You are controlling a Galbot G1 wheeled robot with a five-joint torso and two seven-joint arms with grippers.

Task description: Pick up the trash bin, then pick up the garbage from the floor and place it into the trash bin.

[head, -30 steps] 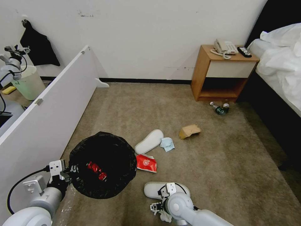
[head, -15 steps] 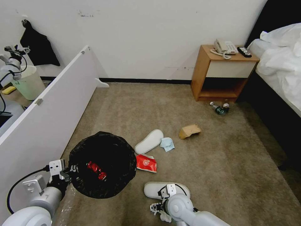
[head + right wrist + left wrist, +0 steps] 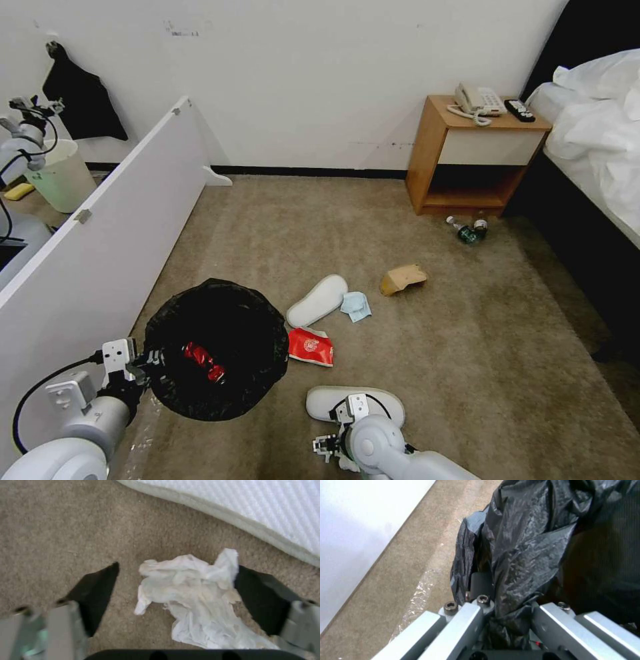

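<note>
Right gripper (image 3: 175,592) spread wide around crumpled tissue (image 3: 193,597) (left gripper (image 3: 506,620) clamps trash bin (image 3: 217,350)); thin tissue may tear or slip.

No legible text; red packet (image 3: 311,347) bears white round mark, unreadable.

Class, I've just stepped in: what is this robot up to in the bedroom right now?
It is clearing litter off the carpet. The left gripper is shut on the bag-lined rim of the trash bin, which has a crushed red can inside. The right gripper is open, low over the floor, its fingers on either side of a crumpled tissue beside a white slipper. Another slipper, a red packet, a blue cloth, cardboard and bottles lie on the carpet.
</note>
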